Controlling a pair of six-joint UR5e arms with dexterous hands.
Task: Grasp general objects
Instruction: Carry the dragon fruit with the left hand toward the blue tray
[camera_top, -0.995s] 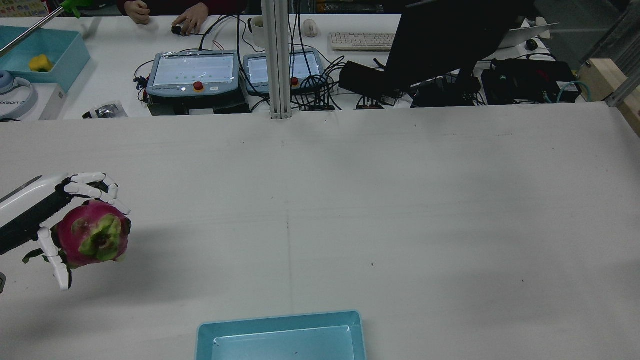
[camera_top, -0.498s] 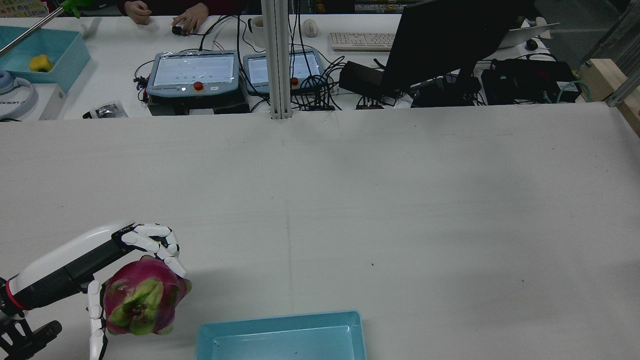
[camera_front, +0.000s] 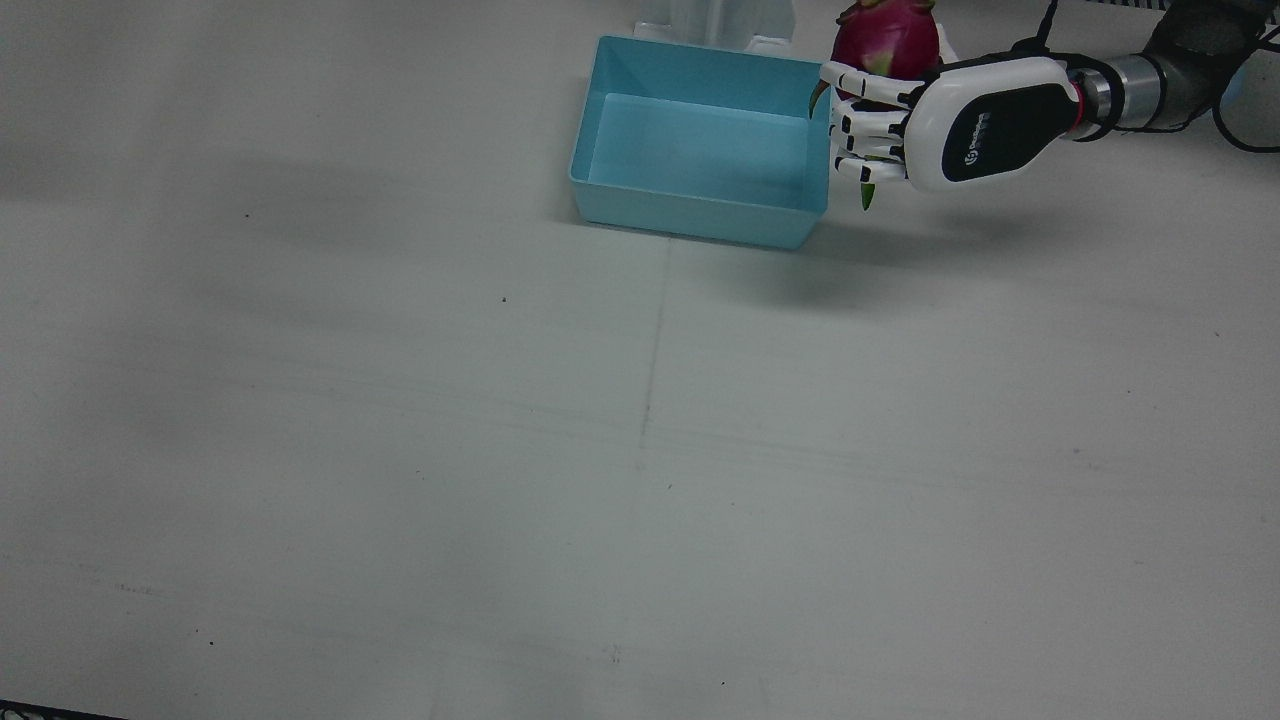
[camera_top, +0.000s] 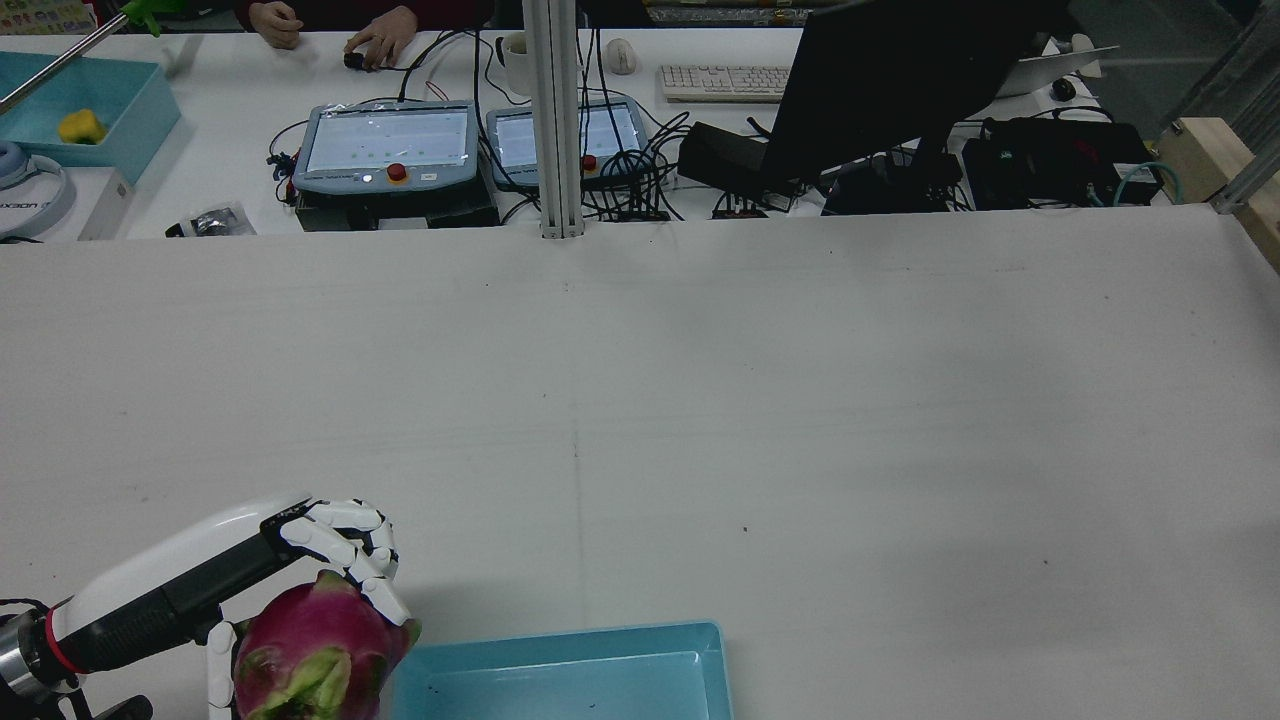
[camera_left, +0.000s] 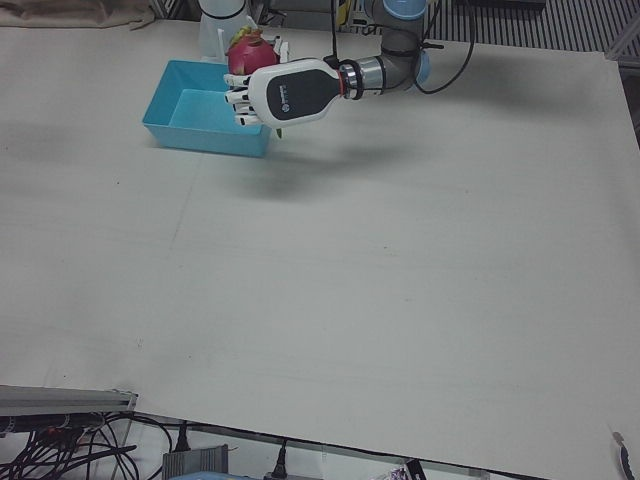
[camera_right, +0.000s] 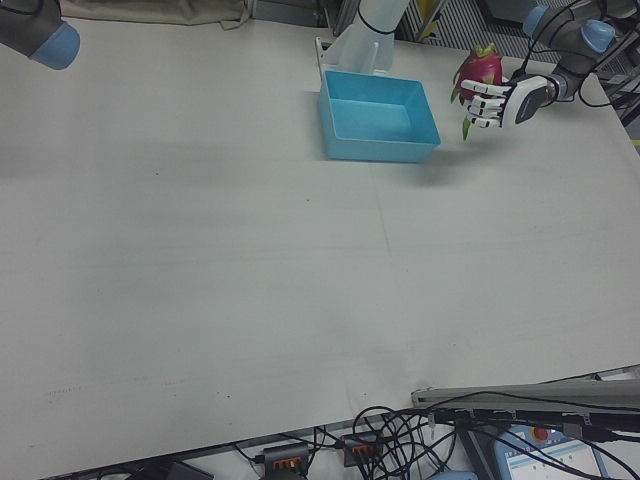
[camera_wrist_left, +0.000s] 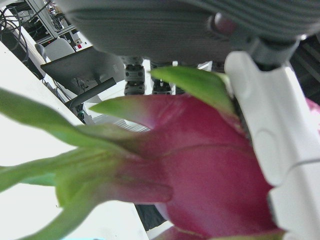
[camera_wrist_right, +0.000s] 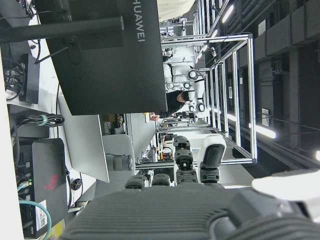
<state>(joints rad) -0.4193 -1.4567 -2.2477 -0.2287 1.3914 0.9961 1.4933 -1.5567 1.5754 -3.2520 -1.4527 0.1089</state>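
Just dragon fruit (camera_front: 886, 45) beside bin (camera_front: 700, 218)

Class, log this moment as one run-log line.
left hand: shut on dragon fruit | fruit: airborne, beside bin, not yet over it | bin: empty | right hand: fingers apart, holding nothing

left hand (camera_right: 492, 104) gripping dragon fruit (camera_right: 480, 66), beside blue bin (camera_right: 377, 118)

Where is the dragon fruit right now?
In the left hand, the dragon fruit hangs above the table beside the blue bin, on the front view's right.
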